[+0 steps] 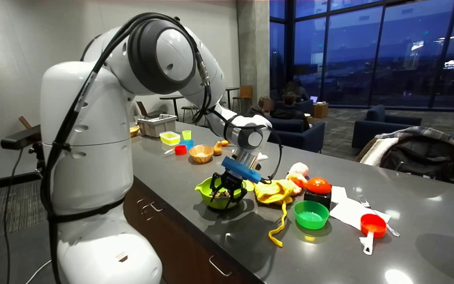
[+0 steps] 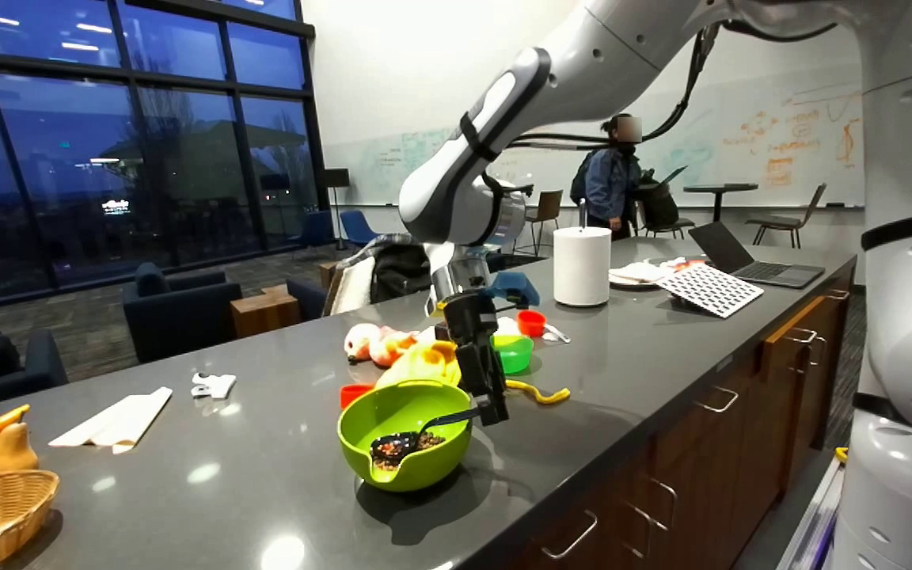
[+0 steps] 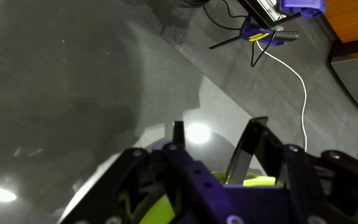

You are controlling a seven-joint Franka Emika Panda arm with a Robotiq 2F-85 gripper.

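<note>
A lime-green bowl with a spout [image 2: 444, 463] stands on the grey counter and holds small dark bits [image 2: 432, 441]. Inside it rests a black spoon [image 2: 395, 449], its handle slanting up over the rim to my gripper [image 2: 493, 413]. In an exterior view the gripper [image 1: 223, 199] is low at the bowl [image 1: 218, 204], fingers apart. From the wrist, a wide gap shows between the fingers of the gripper [image 3: 218, 130]. A flat dark strip, apparently the spoon handle [image 3: 239, 165], lies by the right-hand finger, away from the left-hand one; whether it touches is unclear.
A yellow cloth toy [image 1: 272, 192] lies beside the bowl. Past it are a green cup [image 1: 311, 221], a black box [image 1: 323, 199] with a red dome and a red measuring cup [image 1: 373, 225]. A wooden bowl [image 1: 201, 154] stands farther back. The counter edge [image 2: 630, 435] runs close by.
</note>
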